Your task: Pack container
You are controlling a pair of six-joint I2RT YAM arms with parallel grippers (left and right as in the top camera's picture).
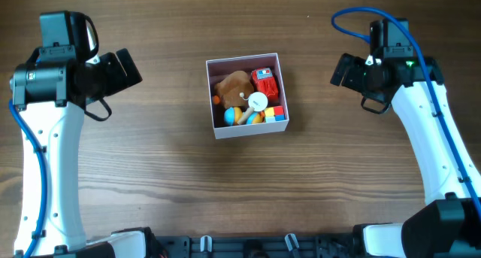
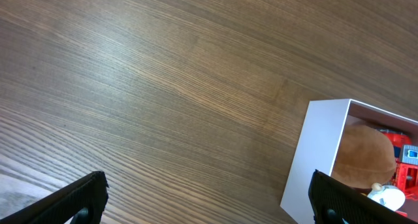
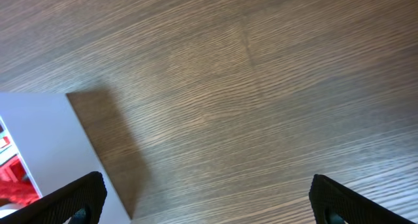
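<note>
The square white-walled shallow box with a dusty pink interior (image 1: 210,100), the container, sits at the centre of the brown wood-grain table (image 1: 150,183), between the two arms and well apart from both. Its open top faces straight up toward the overhead camera. The footprint is square, so no long axis can be identified; its walls are turned slightly off the table's edges, with the far-right corner a little further from the robot than the far-left corner. There is one container. Inside it lie one brown plush toy (image 1: 233,84), one red block-shaped toy (image 1: 264,80), one white round piece (image 1: 257,101), two blue-and-yellow balls (image 1: 229,116) and one small multicoloured cube (image 1: 276,113). Several small yellow and orange pieces lie between these, too crowded to count. There are two grippers. The left gripper (image 1: 129,68) hangs over bare table left of the container, pointing toward it, jaws spread wide with nothing between them. The right gripper (image 1: 340,70) hangs over bare table to the container's right, also pointing toward it, jaws likewise spread wide and holding nothing. Neither gripper touches the container.
</note>
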